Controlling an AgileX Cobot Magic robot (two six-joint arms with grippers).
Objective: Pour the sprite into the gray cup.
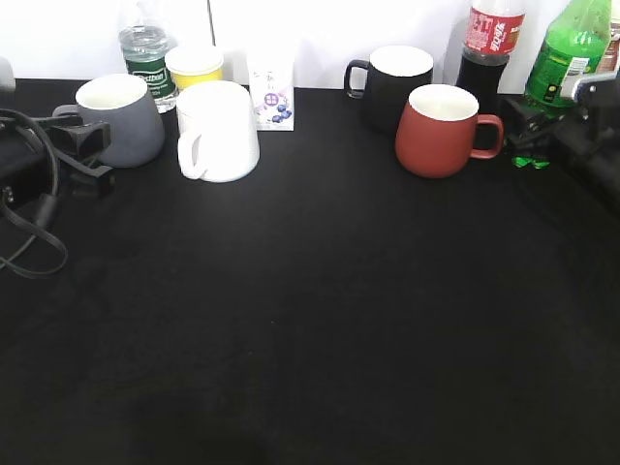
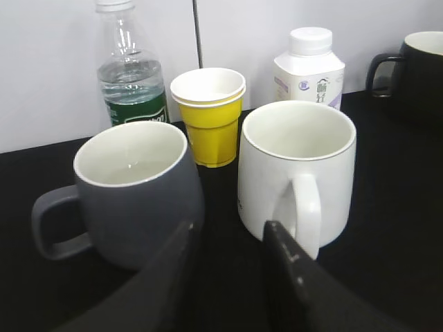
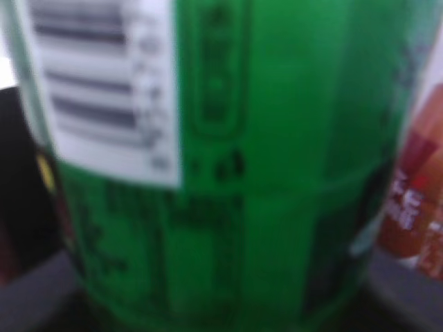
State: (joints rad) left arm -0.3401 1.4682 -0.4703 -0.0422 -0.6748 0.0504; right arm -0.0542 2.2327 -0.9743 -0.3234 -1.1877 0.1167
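The sprite (image 1: 570, 48), a green bottle with a green-and-yellow label, stands slightly tilted at the far right back. It fills the right wrist view (image 3: 228, 159), blurred. My right gripper (image 1: 544, 128) is opening around the sprite's lower body, with a grey finger on each side (image 3: 221, 294). The gray cup (image 1: 124, 118) sits at the back left, handle to the left, and shows in the left wrist view (image 2: 135, 194). My left gripper (image 1: 89, 153) is open and empty just in front of the gray cup, pointing at the gap between it and the white mug (image 2: 228, 238).
A white mug (image 1: 219, 131), a yellow paper cup (image 1: 195, 66), a water bottle (image 1: 145, 48) and a small carton (image 1: 272, 89) crowd the gray cup. A black mug (image 1: 395, 85), a red mug (image 1: 441, 130) and a cola bottle (image 1: 490, 44) stand left of the sprite. A black cloth (image 1: 310, 320) covers the table.
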